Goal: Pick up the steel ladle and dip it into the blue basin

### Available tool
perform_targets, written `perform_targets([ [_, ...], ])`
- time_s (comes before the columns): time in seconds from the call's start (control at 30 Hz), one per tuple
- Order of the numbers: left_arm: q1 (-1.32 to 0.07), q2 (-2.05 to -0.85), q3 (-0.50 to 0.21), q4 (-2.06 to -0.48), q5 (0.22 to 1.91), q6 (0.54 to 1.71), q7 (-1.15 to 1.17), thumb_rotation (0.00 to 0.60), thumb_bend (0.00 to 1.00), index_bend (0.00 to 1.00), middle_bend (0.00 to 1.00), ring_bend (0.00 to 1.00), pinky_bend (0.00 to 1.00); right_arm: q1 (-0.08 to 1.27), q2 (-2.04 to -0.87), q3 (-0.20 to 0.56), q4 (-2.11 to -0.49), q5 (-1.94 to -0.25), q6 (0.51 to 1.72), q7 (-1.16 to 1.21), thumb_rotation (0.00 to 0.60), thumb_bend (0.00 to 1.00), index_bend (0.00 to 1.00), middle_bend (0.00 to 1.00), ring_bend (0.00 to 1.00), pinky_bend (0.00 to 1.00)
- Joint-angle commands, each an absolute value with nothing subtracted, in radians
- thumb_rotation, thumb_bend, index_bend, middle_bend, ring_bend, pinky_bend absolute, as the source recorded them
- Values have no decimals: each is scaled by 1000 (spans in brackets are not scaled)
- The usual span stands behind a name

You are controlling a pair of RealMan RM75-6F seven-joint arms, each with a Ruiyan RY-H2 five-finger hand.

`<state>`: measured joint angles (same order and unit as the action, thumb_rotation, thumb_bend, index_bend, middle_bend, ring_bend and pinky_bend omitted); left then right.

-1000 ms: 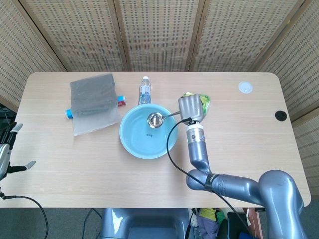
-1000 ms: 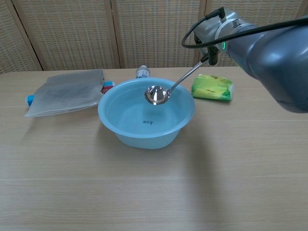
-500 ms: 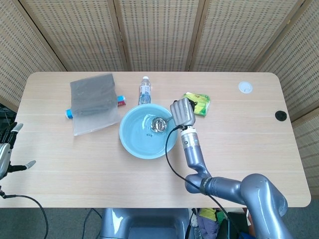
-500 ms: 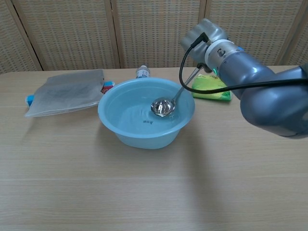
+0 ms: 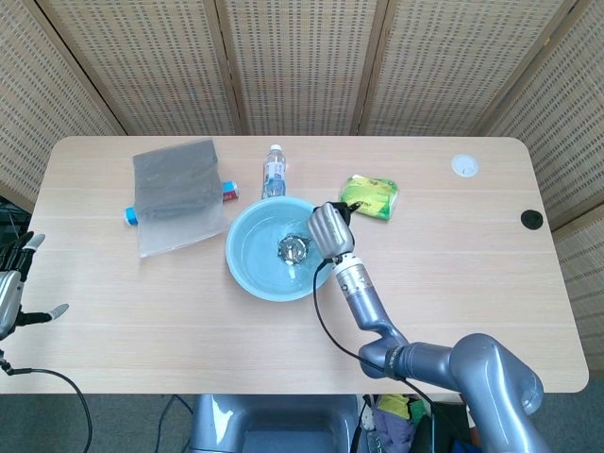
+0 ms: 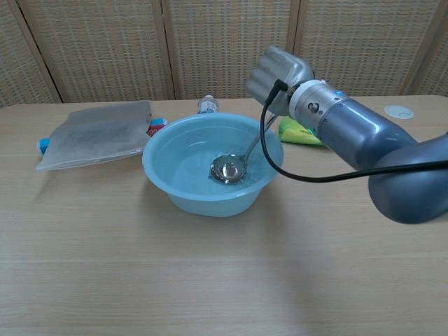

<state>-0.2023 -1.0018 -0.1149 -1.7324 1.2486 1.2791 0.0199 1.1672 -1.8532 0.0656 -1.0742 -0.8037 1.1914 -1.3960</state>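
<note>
Ladle bowl now low inside blue basin, lower than a second ago | right hand grips its handle, shifted left over rim | left hand spread, off-table, unchanged

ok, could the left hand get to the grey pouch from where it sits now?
Probably yes. The left hand sits open off the table's left edge, holding nothing, and the bare table lies between it and the grey pouch. The right hand is over at the blue basin holding the steel ladle.
</note>
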Motion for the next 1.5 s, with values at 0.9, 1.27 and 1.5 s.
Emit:
perform_targets([
  [0.9, -206, -1001, -110, -1731, 1248, 1269, 15, 600, 0, 0, 0, 0, 0, 1117, -1755, 348, -1431, -360, 1159, -1423, 600, 931, 805, 1000, 920, 1000],
  [1.27, -207, -1001, -105, -1737, 1255, 1269, 18, 600, 0, 0, 0, 0, 0, 1116, -1626, 411, -1571, -289, 1205, -1359, 600, 934, 806, 1000, 921, 1000],
  [1.5, -206, -998, -104, -1737, 1258, 1269, 11, 600, 0, 0, 0, 0, 0, 1132, -1569, 436, -1634, -240, 1239, -1346, 600, 934, 805, 1000, 921, 1000],
])
